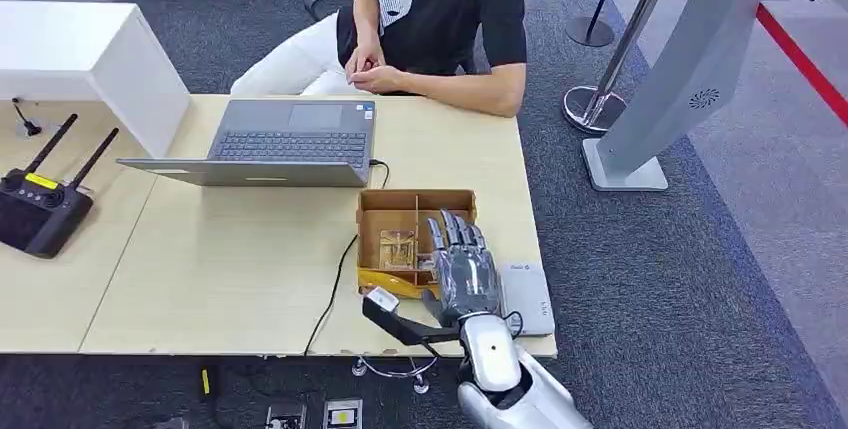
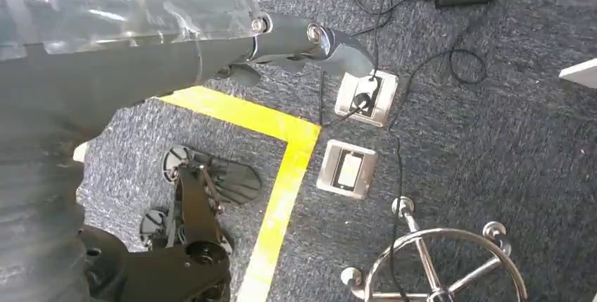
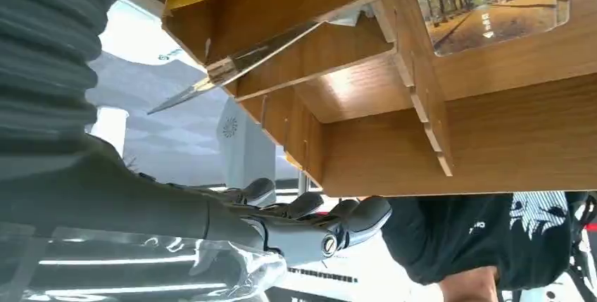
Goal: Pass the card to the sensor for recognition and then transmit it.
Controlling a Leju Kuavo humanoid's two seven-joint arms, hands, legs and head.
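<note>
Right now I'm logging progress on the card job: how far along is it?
Nothing looks done yet. The card lies in the wooden box, untouched. In hand: the right hand hovers over the box's right compartments, fingers spread, holding nothing. Left: grasp the card, present it to the white reader beside the box, then pass it on.

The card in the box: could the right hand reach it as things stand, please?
Probably yes: the right hand hovers open over the box, the card lies uncovered beside its fingers, and nothing blocks the way.
</note>
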